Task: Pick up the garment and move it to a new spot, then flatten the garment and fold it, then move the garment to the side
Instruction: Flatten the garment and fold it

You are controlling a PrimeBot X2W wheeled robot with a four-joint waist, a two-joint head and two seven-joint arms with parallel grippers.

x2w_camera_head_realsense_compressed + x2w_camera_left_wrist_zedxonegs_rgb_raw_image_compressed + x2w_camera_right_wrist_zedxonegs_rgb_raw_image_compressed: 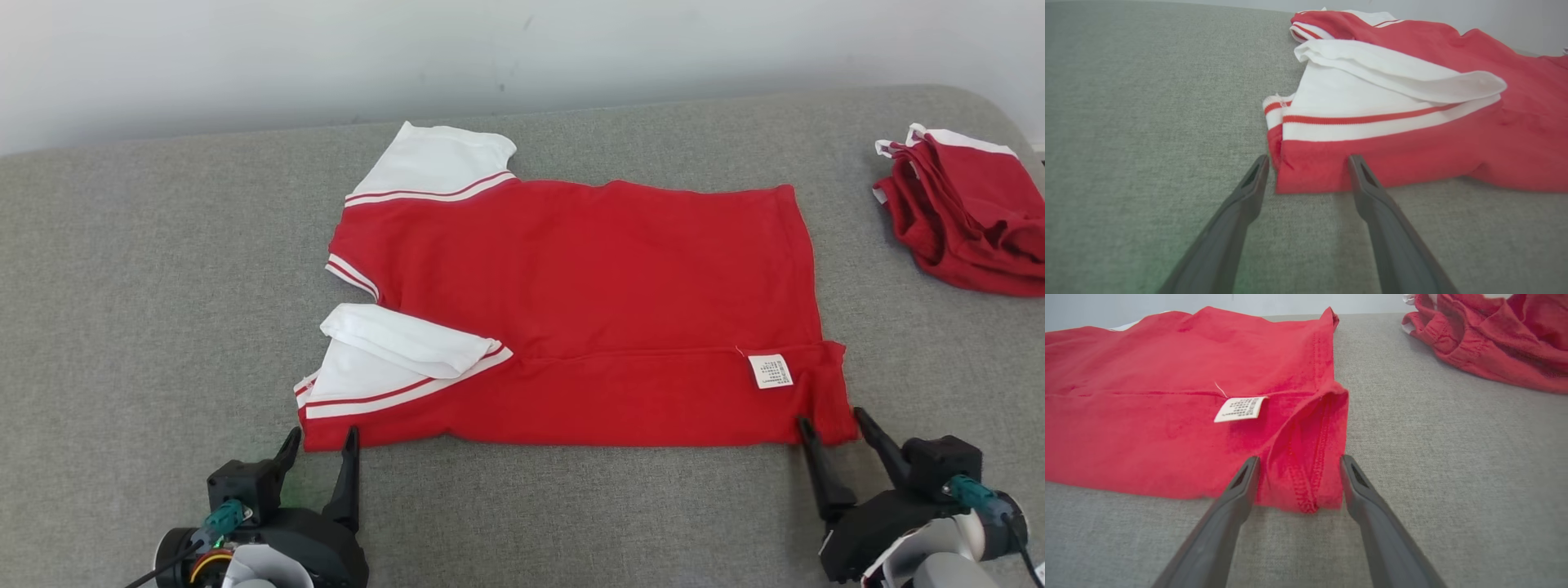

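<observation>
A red shirt (588,310) with white, red-striped sleeves lies spread on the grey surface, its near edge folded up and a white care label (771,370) showing. At its near left corner (1306,171) my left gripper (321,438) stands open, fingers on either side of the corner. My right gripper (833,425) is open too, straddling the near right hem corner (1306,486). The left sleeve (1392,81) is folded over on itself.
A second red garment (963,212) lies crumpled at the far right, also seen in the right wrist view as a bundle (1494,339). The grey cushion (147,327) ends at a pale wall (245,57) behind.
</observation>
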